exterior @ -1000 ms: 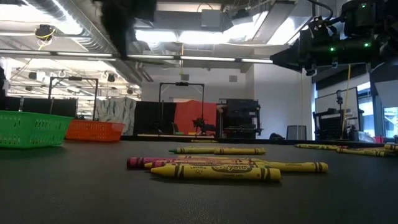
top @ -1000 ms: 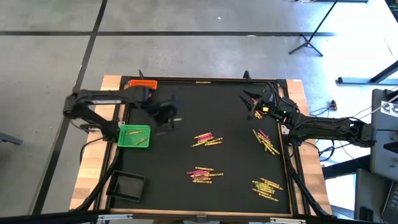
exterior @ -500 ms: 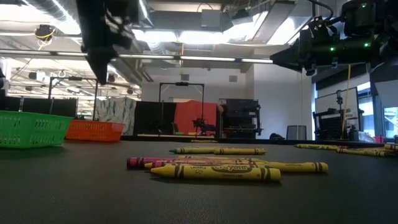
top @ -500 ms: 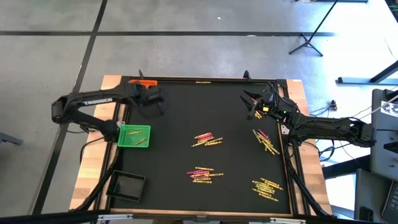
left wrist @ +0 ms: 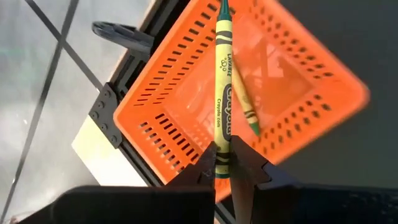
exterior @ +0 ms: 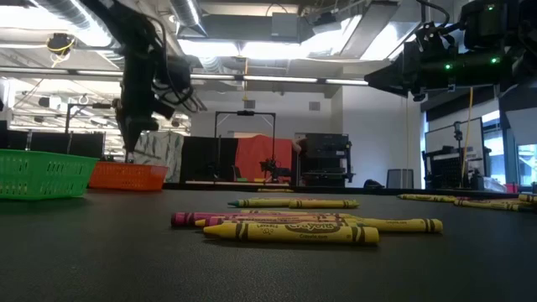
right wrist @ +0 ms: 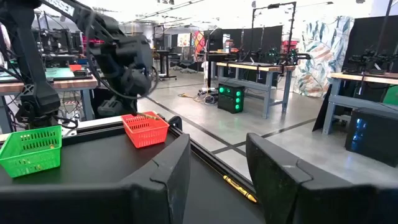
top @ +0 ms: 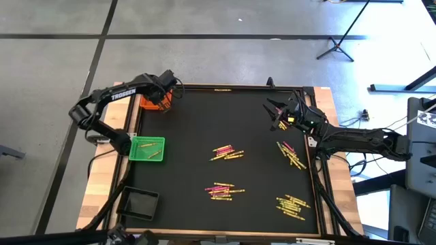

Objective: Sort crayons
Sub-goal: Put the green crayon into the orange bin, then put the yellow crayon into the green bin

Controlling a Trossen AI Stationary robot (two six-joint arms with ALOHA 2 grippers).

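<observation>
Black matting covers the table (top: 259, 116), framed in pale wood. Five clusters of crayons (top: 227, 152) lie on its centre and right side, yellow and magenta ones mixed. At the far left corner the left gripper (left wrist: 222, 163) hangs above the orange tray (left wrist: 186, 93), its fingers pressed together on one green crayon (left wrist: 223, 74) that points down at the tray; another crayon already lies inside. Nearer along the left edge sit the green tray (top: 147, 148) and the black tray (top: 138, 203). The right gripper (top: 275, 109) waits over the table's far right corner, its fingers spread apart with nothing between them.
</observation>
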